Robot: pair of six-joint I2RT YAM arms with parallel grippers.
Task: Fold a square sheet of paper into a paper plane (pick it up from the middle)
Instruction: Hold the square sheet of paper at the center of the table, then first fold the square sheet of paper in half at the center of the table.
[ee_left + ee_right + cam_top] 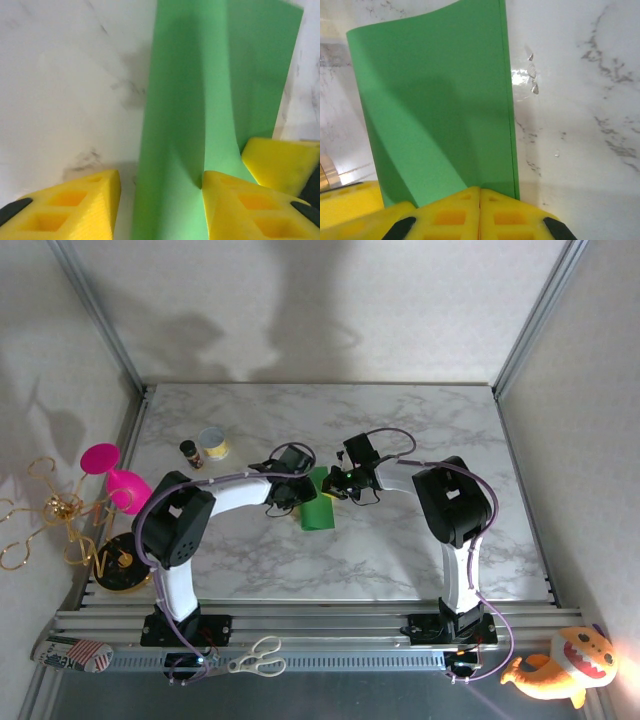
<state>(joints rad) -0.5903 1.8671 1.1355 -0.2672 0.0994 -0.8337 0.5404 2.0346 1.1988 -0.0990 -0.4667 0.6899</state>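
From above, the square sheet of paper (318,505) lies near the middle of my marble table (400,560) and shows as a narrow green strip. My left gripper (298,495) sits at its left side and my right gripper (335,488) at its upper right, so the strip lies between the two. Toward the back left stands a small can (212,445) with a yellowish label, and a printed can (75,652) lies by the front rail. The writing on both is too small for me to read.

Through my left wrist camera, my left gripper (161,175) has its yellow fingers (75,205) well apart. The green sheet (185,90) runs away from me through the gap, over the marble. It rises into a soft ridge that meets the inner corner of my right-hand finger. It stays clear of the other finger. A yellow pad (280,160) just beyond, at the sheet's right edge, belongs to my right gripper.

Through my right wrist camera, my right gripper (480,192) has its fingers pressed together. They seem to be clamped on the near edge of the sheet (435,110), though the pads hide the pinch itself. The paper stretches away from the tips, its right edge straight and its far edge curling up. A yellow finger (345,205) of my left gripper sits at the lower left.
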